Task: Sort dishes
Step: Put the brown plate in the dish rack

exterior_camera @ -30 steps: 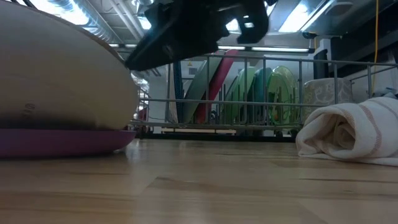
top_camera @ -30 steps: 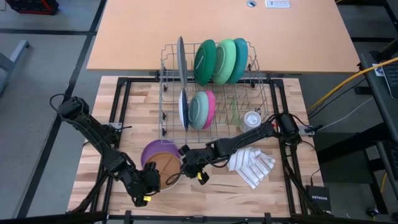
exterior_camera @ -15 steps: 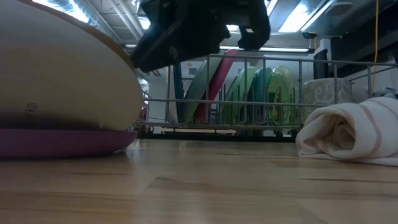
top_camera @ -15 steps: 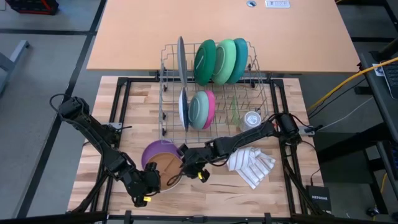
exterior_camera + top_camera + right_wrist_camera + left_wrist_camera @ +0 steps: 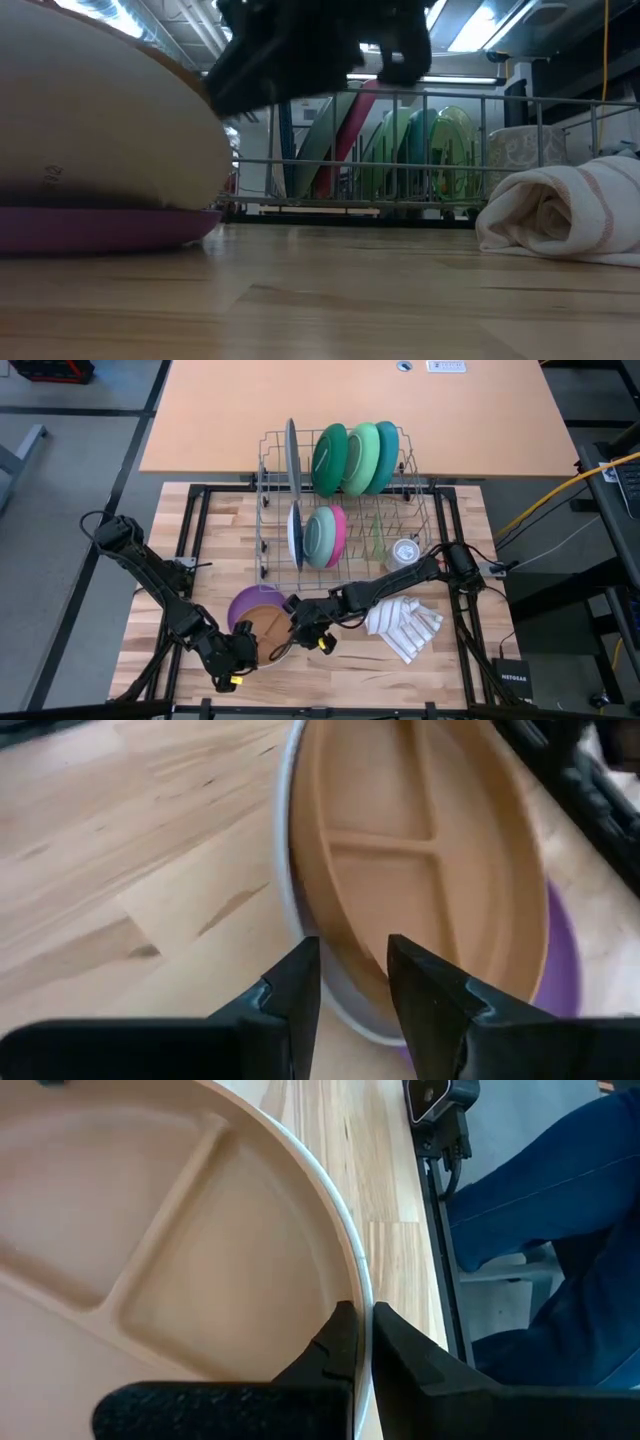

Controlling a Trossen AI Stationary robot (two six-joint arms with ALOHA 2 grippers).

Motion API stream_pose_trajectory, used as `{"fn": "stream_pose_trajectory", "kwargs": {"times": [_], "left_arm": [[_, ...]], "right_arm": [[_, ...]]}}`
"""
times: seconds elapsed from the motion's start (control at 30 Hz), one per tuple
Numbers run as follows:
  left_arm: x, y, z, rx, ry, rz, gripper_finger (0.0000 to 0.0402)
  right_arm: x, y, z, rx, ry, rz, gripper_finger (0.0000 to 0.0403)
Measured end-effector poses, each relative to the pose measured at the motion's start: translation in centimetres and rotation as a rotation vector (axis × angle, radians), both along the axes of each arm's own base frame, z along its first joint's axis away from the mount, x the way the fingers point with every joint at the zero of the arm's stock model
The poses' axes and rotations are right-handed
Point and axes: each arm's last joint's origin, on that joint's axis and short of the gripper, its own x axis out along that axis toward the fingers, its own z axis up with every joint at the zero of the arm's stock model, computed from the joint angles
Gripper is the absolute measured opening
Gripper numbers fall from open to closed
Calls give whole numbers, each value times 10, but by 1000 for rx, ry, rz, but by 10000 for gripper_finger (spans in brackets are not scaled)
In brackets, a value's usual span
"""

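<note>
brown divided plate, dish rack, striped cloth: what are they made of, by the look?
Brown divided plate: likely moulded plastic, matte; smooth rounded dividers and a thin brown rim.
Dish rack: metal wire, probably plated or coated; thin grey rods in a grid, a slight sheen.
Striped cloth: woven fabric, maybe cotton towelling; soft folds, fuzzy surface, faint stripes.

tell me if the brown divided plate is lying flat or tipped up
Tipped up. The brown plate leans on the purple plate, its rim pinched by the left tool.
</note>
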Motion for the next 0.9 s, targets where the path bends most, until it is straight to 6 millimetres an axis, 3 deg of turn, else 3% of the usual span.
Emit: {"fn": "stream_pose_trajectory", "kwargs": {"times": [0.23,0.57,0.9], "left_arm": [[0,0,0,-5,3,2,4],[-1,0,-1,11,10,-5,8],[-4,4,-4,5,73,73,24]], "right_arm": [[9,2,-28,-77,-15,44,119],[9,4,-31,-97,-15,66,31],[11,1,-30,-98,-16,15,10]]}}
